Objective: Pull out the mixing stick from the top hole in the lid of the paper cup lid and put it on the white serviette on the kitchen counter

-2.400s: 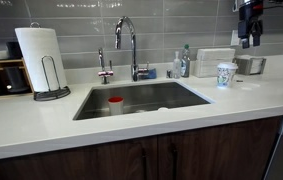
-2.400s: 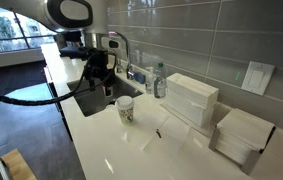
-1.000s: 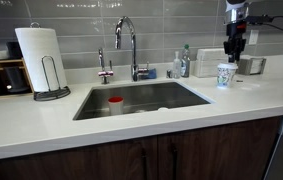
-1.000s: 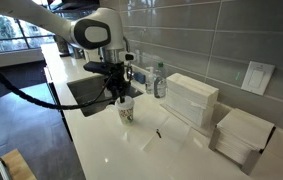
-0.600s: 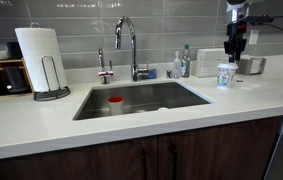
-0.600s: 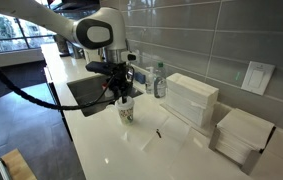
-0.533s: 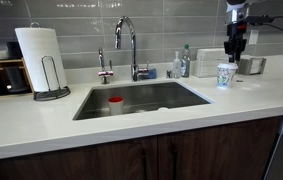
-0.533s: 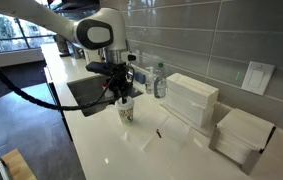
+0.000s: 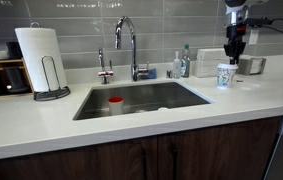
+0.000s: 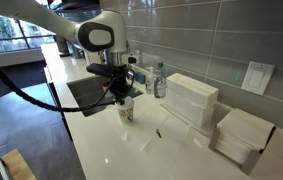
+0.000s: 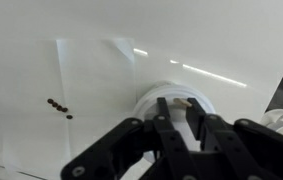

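Observation:
The paper cup point(image 9: 226, 75) point(image 10: 126, 111), white with a blue-green print, stands on the kitchen counter point(image 9: 101, 125) to one side of the sink. My gripper point(image 11: 176, 100) hangs straight above it in both exterior views. In the wrist view the round white lid point(image 11: 146, 106) lies below the fingers point(image 11: 164, 112). The tan end of the mixing stick point(image 11: 181, 102) shows between the two fingertips, and the jaws stand narrow around it with a small gap still visible. The white serviette point(image 11: 86, 75) point(image 10: 151, 138) lies flat beside the cup, with dark specks on it.
The steel sink point(image 9: 141, 98) holds a red-topped container point(image 9: 115, 104) under a tall faucet point(image 9: 131, 45). A paper towel roll point(image 9: 41, 55) stands at the far end. Bottles point(image 9: 184, 62) and stacks of white napkins point(image 10: 191, 98) point(image 10: 243, 135) line the wall.
The gripper came down over the cup earlier and has stayed there for the last second. Its jaws have drawn closer together around the stick's top.

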### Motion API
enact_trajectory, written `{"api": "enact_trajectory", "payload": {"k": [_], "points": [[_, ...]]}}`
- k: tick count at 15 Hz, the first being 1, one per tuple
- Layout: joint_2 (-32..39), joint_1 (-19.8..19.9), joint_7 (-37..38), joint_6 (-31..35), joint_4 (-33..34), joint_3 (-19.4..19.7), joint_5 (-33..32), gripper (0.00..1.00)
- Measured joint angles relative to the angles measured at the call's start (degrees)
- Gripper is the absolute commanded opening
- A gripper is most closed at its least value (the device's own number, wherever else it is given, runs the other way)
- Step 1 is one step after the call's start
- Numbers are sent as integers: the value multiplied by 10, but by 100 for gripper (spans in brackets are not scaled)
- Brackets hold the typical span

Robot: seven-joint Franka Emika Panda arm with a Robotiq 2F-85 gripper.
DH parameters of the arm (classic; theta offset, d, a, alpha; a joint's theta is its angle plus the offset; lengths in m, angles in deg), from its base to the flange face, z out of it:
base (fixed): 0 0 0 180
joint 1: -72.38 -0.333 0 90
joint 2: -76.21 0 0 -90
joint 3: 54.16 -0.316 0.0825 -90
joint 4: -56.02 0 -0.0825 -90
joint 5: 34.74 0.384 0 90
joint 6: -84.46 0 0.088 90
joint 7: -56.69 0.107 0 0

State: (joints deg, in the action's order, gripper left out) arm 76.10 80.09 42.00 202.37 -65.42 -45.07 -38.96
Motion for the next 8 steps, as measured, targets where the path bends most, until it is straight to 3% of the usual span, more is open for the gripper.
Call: {"api": "enact_trajectory", "payload": {"k": [8], "points": [[-2,0,0,-16,6,0,2,24]]}}
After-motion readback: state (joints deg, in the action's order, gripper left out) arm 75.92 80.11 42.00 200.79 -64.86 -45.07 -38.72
